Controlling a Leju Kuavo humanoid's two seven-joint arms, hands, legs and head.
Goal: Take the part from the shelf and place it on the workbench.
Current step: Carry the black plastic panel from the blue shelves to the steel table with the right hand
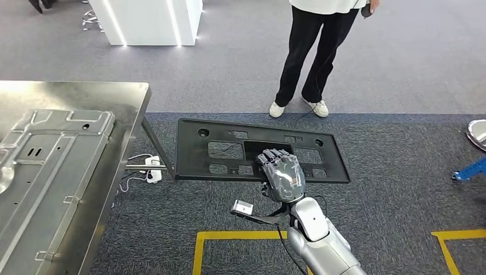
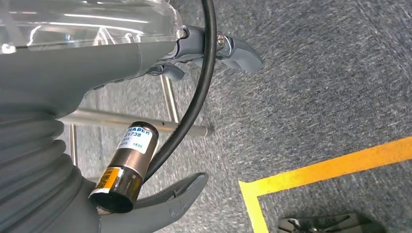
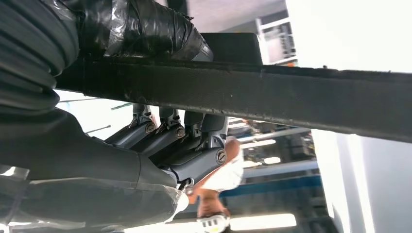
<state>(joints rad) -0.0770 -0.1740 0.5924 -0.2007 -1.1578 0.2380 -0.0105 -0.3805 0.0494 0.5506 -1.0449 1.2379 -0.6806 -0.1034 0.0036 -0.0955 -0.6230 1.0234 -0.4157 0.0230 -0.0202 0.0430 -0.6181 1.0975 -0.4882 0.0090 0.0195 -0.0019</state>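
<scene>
Right hand [image 1: 282, 175] holds the part [image 1: 261, 150], a flat black panel with rectangular cut-outs, level above the carpet [image 1: 401, 189]. The grip is at the middle of the panel's near edge: fingers [image 1: 274, 154] hook over the top face into a central cut-out. In the right wrist view the fingers [image 3: 167, 133] wrap the panel's edge [image 3: 291, 99] from one side and the taped thumb [image 3: 145, 24] sits against the other, so the panel is clamped between them.

The part is to the right of the table [image 1: 123, 94] and apart from it; the panel's left end is near the table's corner, with a thin metal leg [image 1: 157, 143] and crossbar seen between them. It is not on the table.

On the table lies a large pressed steel sheet [image 1: 49, 172] with raised ribs and tabs.

Left hand [image 2: 160, 63]: the left wrist view shows the grey thumb [image 2: 170, 196] and one finger [image 2: 240, 51] spread apart, nothing seen between them. Behind it are grey carpet, the metal leg and crossbar, and a yellow tape line [image 2: 330, 167].

A person [image 1: 312, 51] in dark trousers and white shoes stands beyond the part. A white block [image 1: 146, 20] with lit strips stands further back. Yellow tape [image 1: 229, 236] marks a box on the carpet by the right arm [image 1: 318, 240]. A blue object [image 1: 470, 169] is at the right edge.
</scene>
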